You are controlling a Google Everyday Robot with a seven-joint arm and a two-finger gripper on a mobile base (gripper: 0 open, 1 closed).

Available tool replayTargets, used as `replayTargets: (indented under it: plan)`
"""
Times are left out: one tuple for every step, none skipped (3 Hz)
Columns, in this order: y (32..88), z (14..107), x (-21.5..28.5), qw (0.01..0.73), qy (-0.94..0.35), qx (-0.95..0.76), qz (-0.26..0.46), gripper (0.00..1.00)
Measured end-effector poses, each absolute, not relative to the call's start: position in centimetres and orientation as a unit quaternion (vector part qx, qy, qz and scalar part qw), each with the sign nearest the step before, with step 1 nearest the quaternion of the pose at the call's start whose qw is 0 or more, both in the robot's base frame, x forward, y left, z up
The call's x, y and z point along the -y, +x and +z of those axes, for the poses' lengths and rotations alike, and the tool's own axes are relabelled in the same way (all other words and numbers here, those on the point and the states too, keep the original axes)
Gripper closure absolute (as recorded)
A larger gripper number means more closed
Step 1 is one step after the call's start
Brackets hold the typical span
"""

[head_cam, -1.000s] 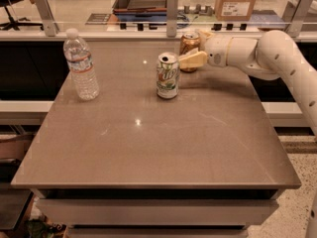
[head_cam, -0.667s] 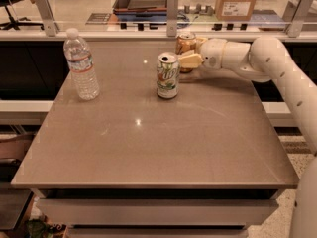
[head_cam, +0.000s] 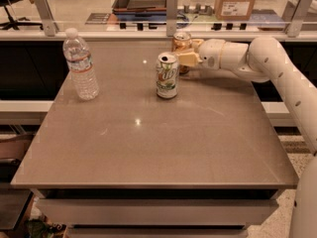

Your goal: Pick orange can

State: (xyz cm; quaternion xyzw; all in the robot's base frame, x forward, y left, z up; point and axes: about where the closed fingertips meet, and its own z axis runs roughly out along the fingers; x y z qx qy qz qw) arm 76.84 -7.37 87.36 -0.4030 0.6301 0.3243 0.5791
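The orange can (head_cam: pixel 181 40) stands upright at the far edge of the table (head_cam: pixel 148 148), right of centre. My gripper (head_cam: pixel 186 51) reaches in from the right at the can's height. It is open, with one tan finger (head_cam: pixel 186 59) in front of the can's lower half and the other behind its right side. The can's lower part is hidden by the finger and by the white-and-green can (head_cam: pixel 167 75), which stands just in front and to the left.
A clear water bottle (head_cam: pixel 80 66) stands upright at the table's far left. A glass barrier with metal posts (head_cam: pixel 171 6) runs behind the far edge. My white arm (head_cam: pixel 277 58) spans the table's right side.
My gripper has moved left along the far edge, already around the orange can. The orange can has moved a little left; the other can and the bottle have not moved.
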Motion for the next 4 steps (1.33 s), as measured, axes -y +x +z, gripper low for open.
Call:
replayTargets:
  plan:
    - [76.8, 87.3, 7.0, 0.578, -0.404, -0.629, 0.326, 0.88]
    - [76.8, 87.3, 6.7, 0.577, -0.405, -0.628, 0.328, 1.00]
    - [76.8, 87.3, 6.7, 0.577, -0.405, -0.628, 0.328, 1.00]
    - [76.9, 88.9, 6.9, 0.581, -0.408, -0.627, 0.321, 1.00]
